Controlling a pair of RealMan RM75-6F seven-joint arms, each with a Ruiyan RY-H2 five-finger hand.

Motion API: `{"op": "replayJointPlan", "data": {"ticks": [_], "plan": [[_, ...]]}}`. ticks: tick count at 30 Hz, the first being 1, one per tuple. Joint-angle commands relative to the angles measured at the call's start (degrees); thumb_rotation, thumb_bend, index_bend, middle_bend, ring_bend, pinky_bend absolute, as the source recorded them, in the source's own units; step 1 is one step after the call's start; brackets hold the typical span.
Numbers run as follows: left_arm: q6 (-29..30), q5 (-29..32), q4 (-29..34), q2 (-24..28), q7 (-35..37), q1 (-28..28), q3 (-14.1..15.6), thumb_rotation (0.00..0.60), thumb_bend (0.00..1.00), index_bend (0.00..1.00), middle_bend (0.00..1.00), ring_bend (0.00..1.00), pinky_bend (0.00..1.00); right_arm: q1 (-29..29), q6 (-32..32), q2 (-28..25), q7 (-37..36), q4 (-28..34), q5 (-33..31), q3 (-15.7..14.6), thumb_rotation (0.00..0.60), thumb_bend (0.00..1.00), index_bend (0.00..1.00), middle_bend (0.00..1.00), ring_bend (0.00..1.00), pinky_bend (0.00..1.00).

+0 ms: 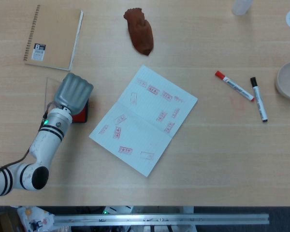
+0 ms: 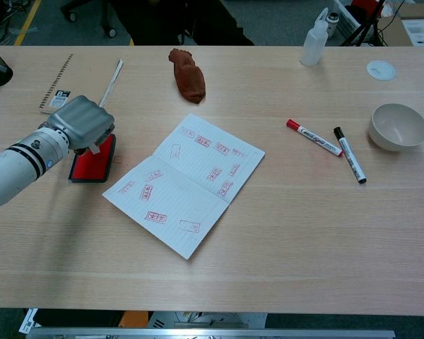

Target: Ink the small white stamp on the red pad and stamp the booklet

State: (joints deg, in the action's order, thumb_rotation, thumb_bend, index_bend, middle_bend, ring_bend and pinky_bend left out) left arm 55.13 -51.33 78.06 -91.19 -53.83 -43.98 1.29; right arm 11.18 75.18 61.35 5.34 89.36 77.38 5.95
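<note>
Where markers (image 2: 315, 138) lie, bowl (image 2: 397, 126) beside.

Pad to booklet: bare table (image 2: 127, 233) between red pad (image 2: 92, 161) and booklet (image 2: 185, 182) — nothing stands there.
Far side: brown cloth (image 2: 187, 73) — well apart.

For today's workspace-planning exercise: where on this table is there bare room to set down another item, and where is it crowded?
Bare wood runs along the near edge below the open booklet, and between the booklet and the red marker. It is crowded on the left, where the left hand sits over the red ink pad near the spiral notebook, and on the right around the black marker and bowl.
</note>
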Motion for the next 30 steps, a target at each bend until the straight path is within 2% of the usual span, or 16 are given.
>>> {"op": "replayJointPlan", "data": {"ticks": [1,7,11,20,30], "plan": [[-0.3,0.3,-0.1,-0.1,0.1,-0.1,-0.1,0.6,0.28,0.61,1.0,1.0,1.0,0.0,0.1,0.0,0.0,0.0,0.0,0.0,0.6,0.2,0.2,0.32,0.25,0.37],[-0.4,0.7,-0.4,-0.2,-0.2,-0.3,-0.1,0.6,0.28,0.61,1.0,1.0,1.0,-0.2,0.2,-0.2,0.1,0.1,-0.1,0.1,0.6,0.2,0.2,0.32,0.25,0.37],[0.7,0.3,1.7,1.1,-0.7,-0.3,0.0,0.6,0.28,0.61,1.0,1.0,1.0,-0.3,0.4,-0.2,-0.1,0.1,-0.1,0.1,0.6,0.2,0.2,0.32,0.25,0.37],[5.2,-2.7,10.8,5.9,-1.7,0.2,0.3,0.6,0.28,0.6,1.0,1.0,1.0,-0.1,0.2,0.1,-0.3,-0.1,0.3,0.2,0.6,0.2,0.2,0.32,0.25,0.37],[9.2,-6.5,20.9,6.6,-5.2,0.2,1.0,0.6,0.28,0.6,1.0,1.0,1.0,-0.6,0.7,-0.3,-0.9,-0.2,0.4,0.0,0.6,0.2,0.2,0.32,0.25,0.37]]}}
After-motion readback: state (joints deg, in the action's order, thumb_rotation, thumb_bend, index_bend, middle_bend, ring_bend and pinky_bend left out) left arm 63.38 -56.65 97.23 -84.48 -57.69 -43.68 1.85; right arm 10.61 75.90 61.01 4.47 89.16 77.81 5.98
